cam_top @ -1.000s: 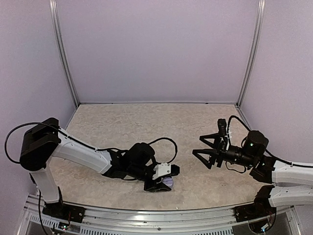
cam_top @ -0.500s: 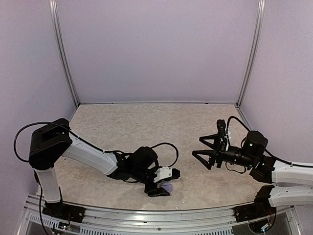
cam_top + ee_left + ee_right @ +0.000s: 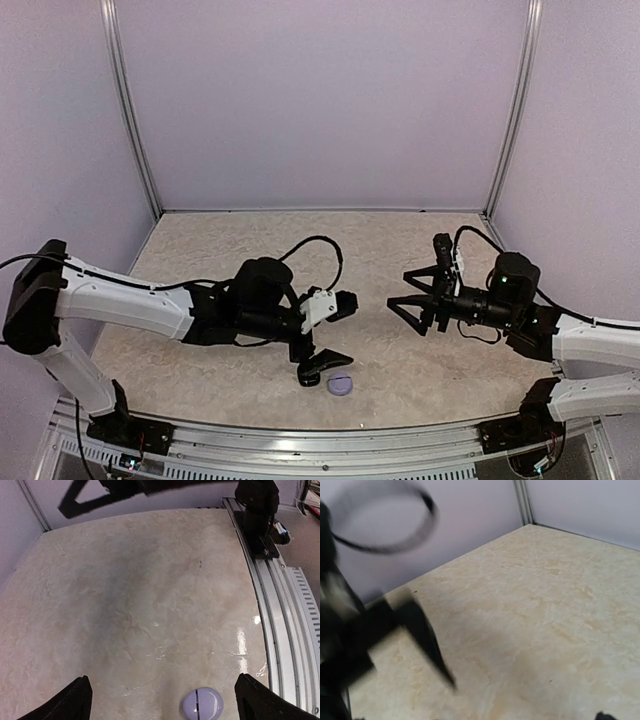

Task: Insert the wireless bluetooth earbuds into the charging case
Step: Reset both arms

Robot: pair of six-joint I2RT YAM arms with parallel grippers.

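The charging case (image 3: 341,384) is a small round lavender puck lying flat on the table near the front edge. In the left wrist view the case (image 3: 201,704) shows a dark seam across its top. My left gripper (image 3: 333,335) hangs open just above and behind the case, with nothing between its fingers and the case apart from both. My right gripper (image 3: 400,288) is open and empty, raised over the right half of the table and pointing left. The wireless bluetooth earbuds are out of view.
The metal rail (image 3: 280,605) and the right arm's base (image 3: 257,515) run along the table's front edge, close to the case. Purple walls enclose the table on three sides. In the right wrist view the left arm (image 3: 350,645) appears as a dark blur.
My left gripper has opened, let go of the case and risen back toward the table's middle, leaving the case lying near the front edge. The right gripper has shifted slightly left.
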